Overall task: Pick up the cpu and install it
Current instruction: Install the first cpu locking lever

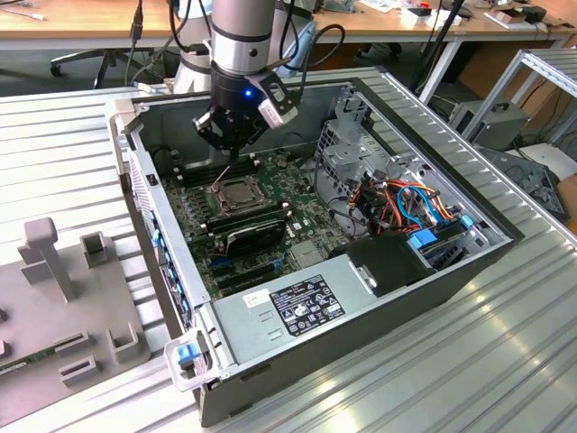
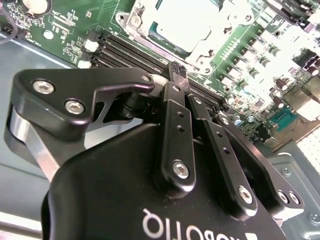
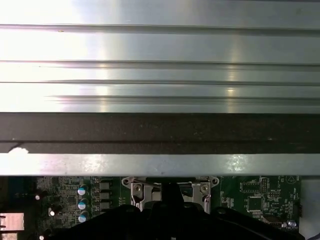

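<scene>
Already the cpu [image 1: 236, 191] lies flat in the socket frame [image 2: 150, 37] on the motherboard [image 1: 270, 221], inside the open computer case [image 1: 433, 271]. Thin, light and stiff, it probably needs an edge grip; its underside looks fragile. Just above, the gripper [image 2: 178, 71] hangs with fingers [image 2: 172, 135] pressed together, holding nothing.

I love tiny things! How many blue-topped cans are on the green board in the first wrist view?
3 cans lined up on the green board: one, another, another. More may be hidden.

Ribbed aluminium tabletop [image 1: 469, 361] under bright light, wooden desks [image 1: 81, 18] behind, grey floor.
</scene>
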